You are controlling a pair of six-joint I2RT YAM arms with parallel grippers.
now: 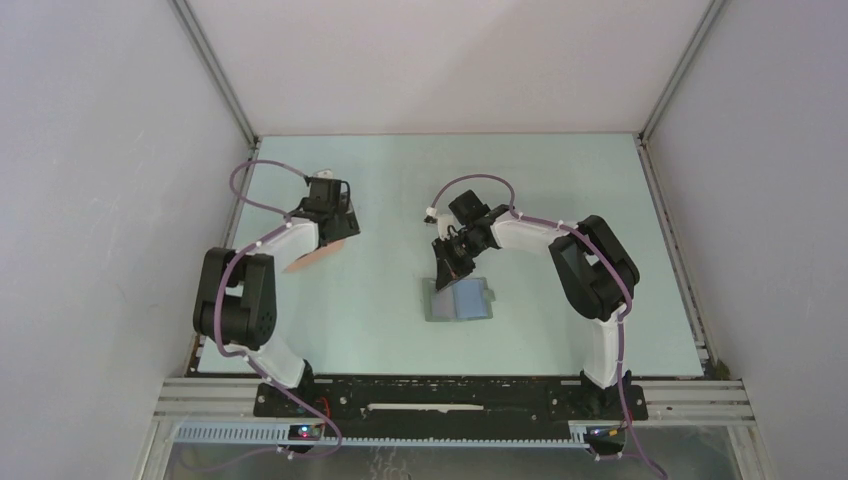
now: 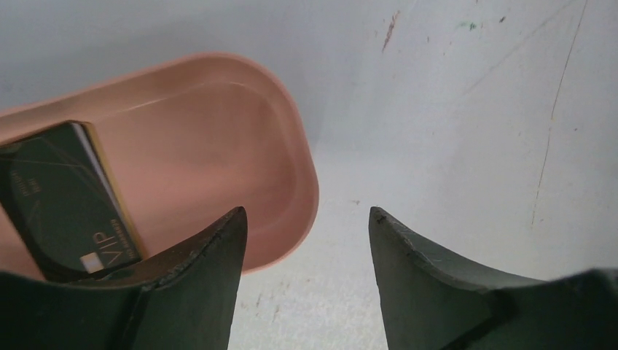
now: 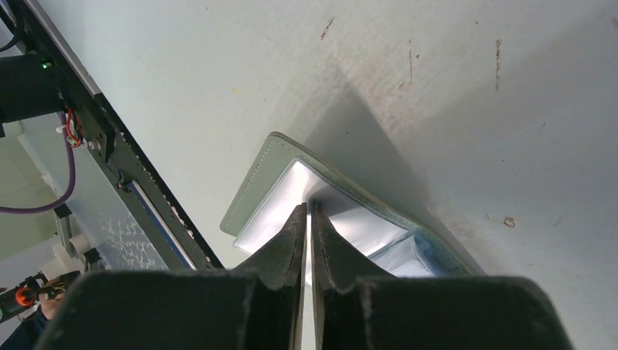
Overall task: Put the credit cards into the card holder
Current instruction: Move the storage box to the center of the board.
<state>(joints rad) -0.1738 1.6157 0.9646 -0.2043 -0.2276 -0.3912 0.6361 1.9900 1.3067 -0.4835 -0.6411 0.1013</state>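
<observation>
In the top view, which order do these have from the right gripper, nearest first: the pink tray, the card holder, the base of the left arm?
1. Card holder: right at the tips of the right gripper, near the middle.
2. Pink tray: well off to the left side.
3. Base of the left arm: at the near-left corner, farthest.
</observation>
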